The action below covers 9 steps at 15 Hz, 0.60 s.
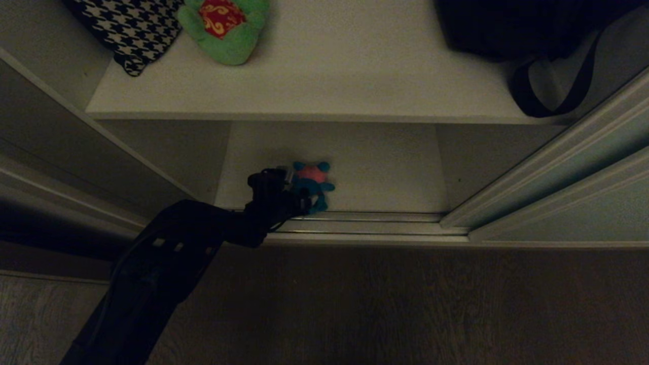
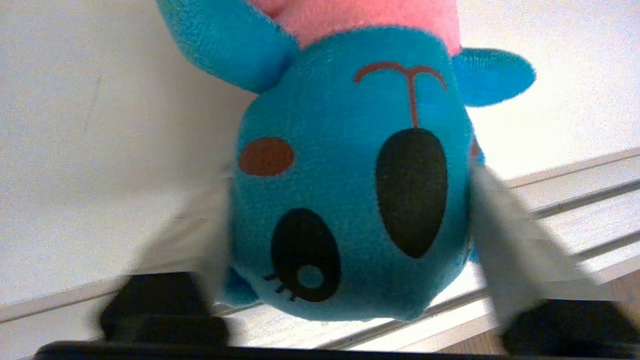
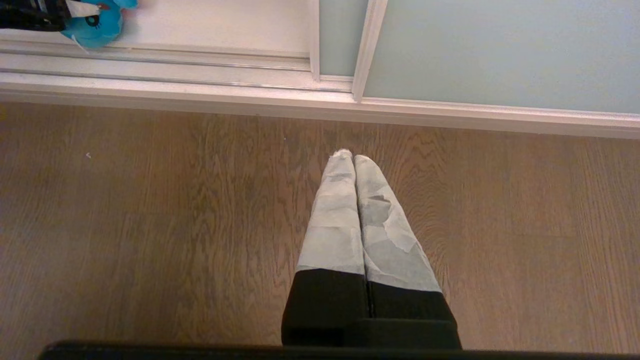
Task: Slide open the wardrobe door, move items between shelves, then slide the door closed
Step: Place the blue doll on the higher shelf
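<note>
At the far left we see a black-and-white houndstooth cushion (image 1: pixel 129 30), partly cut off by the edge of view. At the far right we find a black strapped bag (image 1: pixel 512 25), its dark strap (image 1: pixel 550 104) looping down toward us. Nearer, silvery ribbed rails (image 1: pixel 375 223) run left to right, and nearest of all we see the brown wooden floor (image 1: pixel 405 304).

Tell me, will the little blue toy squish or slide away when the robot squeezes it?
The blue plush toy looks soft and fuzzy, so it will probably squish rather than crack. Its fleecy cloth should help it stay put between the left gripper's fingers, which sit on either side of its head. It is small and stuffed, so probably light, and it may flop a little when lifted.
</note>
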Motion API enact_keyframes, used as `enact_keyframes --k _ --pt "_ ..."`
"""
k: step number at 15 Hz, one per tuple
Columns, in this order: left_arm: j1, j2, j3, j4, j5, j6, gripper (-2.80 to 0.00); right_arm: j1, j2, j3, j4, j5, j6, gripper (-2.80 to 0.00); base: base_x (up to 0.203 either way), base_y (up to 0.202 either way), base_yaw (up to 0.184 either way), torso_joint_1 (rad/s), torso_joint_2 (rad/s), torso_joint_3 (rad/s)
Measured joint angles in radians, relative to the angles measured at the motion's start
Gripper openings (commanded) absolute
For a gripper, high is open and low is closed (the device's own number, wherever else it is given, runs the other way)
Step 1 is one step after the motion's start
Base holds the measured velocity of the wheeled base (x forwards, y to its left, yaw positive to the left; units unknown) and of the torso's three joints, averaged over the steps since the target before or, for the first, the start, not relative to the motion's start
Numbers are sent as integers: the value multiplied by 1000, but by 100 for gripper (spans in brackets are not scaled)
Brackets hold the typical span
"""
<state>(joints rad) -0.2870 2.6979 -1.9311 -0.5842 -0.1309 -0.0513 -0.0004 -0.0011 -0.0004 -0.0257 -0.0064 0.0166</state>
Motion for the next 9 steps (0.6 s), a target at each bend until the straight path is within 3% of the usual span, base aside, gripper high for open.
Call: enact_keyframes --k 6,9 --pt "0 -20 12 14 0 -10 -280 0 0 -1 0 0 0 -280 0 0 0 0 0 0" --pt "0 -92 93 45 1 -23 -280 0 0 0 0 0 0 -280 0 0 0 0 0 0"
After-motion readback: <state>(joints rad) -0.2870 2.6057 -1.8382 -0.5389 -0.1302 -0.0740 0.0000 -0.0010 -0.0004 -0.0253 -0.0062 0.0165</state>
